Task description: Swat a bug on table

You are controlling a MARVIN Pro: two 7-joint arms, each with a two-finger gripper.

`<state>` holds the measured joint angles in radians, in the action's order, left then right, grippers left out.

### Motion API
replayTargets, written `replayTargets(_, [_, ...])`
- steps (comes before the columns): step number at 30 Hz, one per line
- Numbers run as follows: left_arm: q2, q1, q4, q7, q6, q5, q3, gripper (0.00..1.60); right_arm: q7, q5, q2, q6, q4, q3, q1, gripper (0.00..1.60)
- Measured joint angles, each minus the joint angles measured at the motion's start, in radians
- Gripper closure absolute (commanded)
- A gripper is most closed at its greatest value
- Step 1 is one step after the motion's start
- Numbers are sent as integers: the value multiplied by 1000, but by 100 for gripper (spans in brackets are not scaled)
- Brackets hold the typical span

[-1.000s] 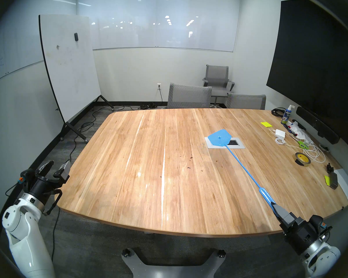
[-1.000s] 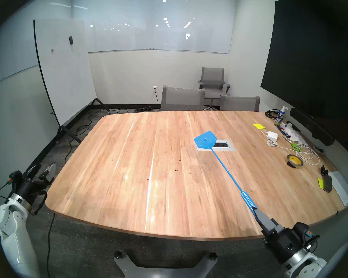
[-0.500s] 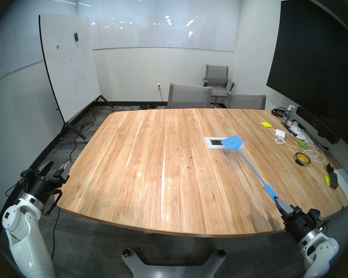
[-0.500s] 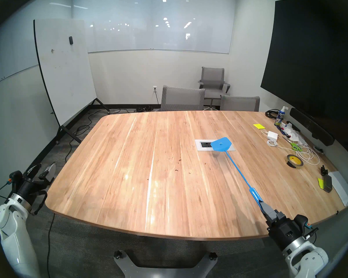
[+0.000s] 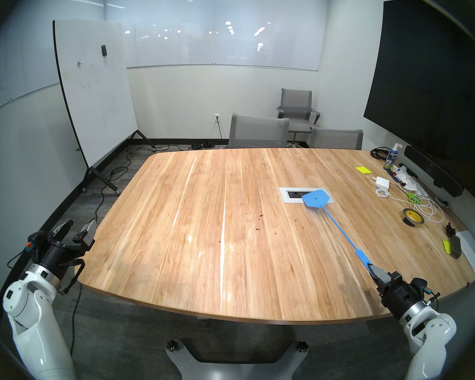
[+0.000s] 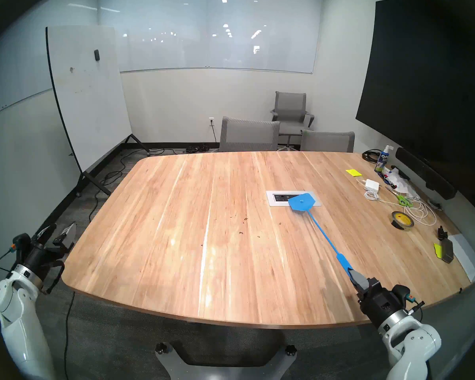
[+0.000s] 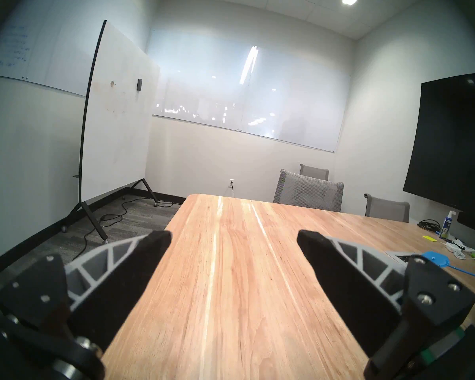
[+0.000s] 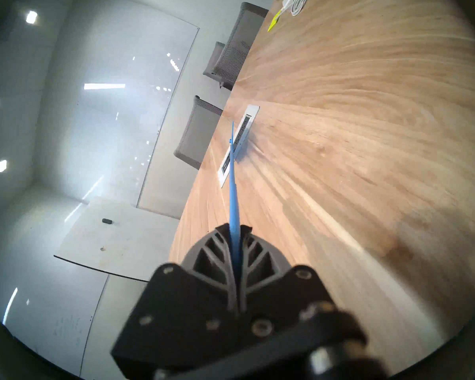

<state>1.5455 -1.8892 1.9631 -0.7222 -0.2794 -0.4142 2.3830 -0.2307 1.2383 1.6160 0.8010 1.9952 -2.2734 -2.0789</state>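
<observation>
Here, mid-task in a meeting room:
Right claw point(image 5: 374, 272): clamped fully shut on the handle end of a blue fly swatter point(image 5: 337, 228), which reaches out over the worktop point(image 5: 176, 234).
Swatter head: over the right end of the silver outlet panel point(image 5: 291, 195); whether it touches the panel cannot be told.
Left claw point(image 5: 76, 228): fingers spread wide, holding nothing, parked off the worktop's near-left corner.
Bug point(image 5: 257, 229): a tiny dark legged speck on bare wood near the worktop's middle, well apart from the swatter head, toward the robot and to its left; other small dark crumbs lie scattered around it.
Step in hand: positioning the swatter, by the look of it; no strike on the bug yet.
Next move: likely swing the head left and nearer until it sits above the speck, then bring it down flat.
Clutter: tape roll point(image 5: 413, 218), scissors and cables on the far right, clear of that path.
</observation>
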Motion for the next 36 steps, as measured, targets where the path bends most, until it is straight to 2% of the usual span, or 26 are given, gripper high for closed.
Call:
replayTargets(3, [1, 1, 0, -1, -1, 1, 0, 0, 7, -5, -10, -4, -1, 5, 12, 160])
replayTargets(4, [1, 1, 0, -1, -1, 1, 1, 0, 7, -13, -15, -9, -1, 7, 16, 0])
replayTargets(17, [4, 4, 0, -4, -2, 4, 3, 0, -8, -138, -74, -72, -12, 3, 40, 0])
replayTargets(22, [5, 5, 0, -5, -3, 6, 4, 0, -57, -201, -99, -122, -17, 11, 39, 0])
replayTargets(27, [6, 6, 0, -7, -3, 8, 4, 0, -128, -211, -108, -147, -17, 13, 36, 0])
replayTargets(36, [8, 8, 1, -9, -4, 10, 6, 0, -238, -175, -109, -157, -28, 12, 38, 0])
